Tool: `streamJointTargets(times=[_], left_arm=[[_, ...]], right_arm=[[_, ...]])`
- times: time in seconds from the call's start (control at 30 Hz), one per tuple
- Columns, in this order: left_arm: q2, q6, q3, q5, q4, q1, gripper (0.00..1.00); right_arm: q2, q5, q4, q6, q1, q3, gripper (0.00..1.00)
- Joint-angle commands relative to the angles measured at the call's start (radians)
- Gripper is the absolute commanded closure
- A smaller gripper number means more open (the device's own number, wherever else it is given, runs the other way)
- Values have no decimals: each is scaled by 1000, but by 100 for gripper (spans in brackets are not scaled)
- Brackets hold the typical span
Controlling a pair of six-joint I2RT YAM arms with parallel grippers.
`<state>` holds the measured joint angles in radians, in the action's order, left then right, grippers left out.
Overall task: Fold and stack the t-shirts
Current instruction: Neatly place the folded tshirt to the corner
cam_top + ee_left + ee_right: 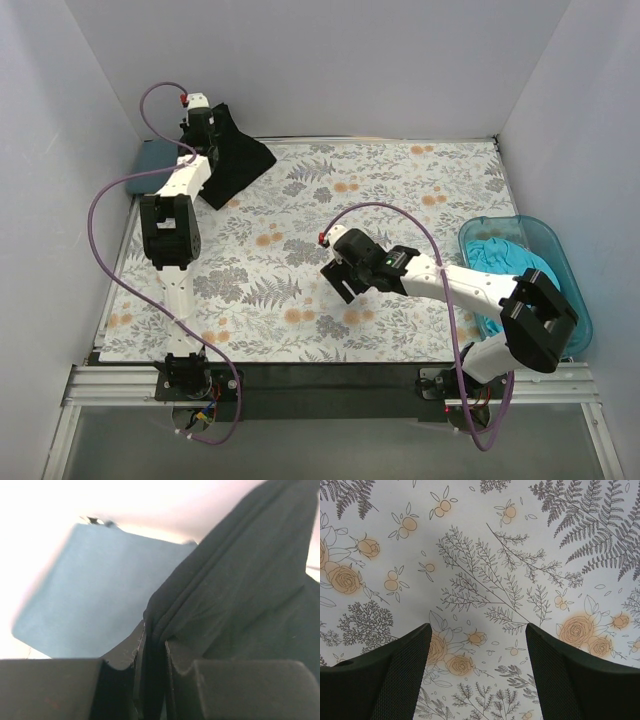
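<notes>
My left gripper is at the far left corner, shut on the black t-shirt, which hangs from it down onto the table cloth. In the left wrist view the black cloth is pinched between my fingers. The slate blue-grey t-shirt lies folded flat at the far left edge, just beyond the left gripper; it shows in the left wrist view. The turquoise t-shirt lies crumpled in the tub at the right. My right gripper is open and empty, low over the middle of the cloth.
The translucent teal tub stands at the right edge of the table. The floral table cloth covers the table. White walls close in at the back and both sides.
</notes>
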<state>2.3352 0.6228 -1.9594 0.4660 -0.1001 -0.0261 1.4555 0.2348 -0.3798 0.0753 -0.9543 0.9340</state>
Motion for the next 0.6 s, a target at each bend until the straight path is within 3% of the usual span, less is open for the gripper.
streamJointTargets(times=[0.0,0.07,0.57], left_arm=[[-5,47,-68,42,33,23,100],[-8,96,-84,23,11,74,100],[-19,285,-114,-128,-9,169,100]], right_arm=[[3,23,-44,0,8,55,31],[3,27,-53,3,11,55,31],[11,54,-80,15,17,46,31]])
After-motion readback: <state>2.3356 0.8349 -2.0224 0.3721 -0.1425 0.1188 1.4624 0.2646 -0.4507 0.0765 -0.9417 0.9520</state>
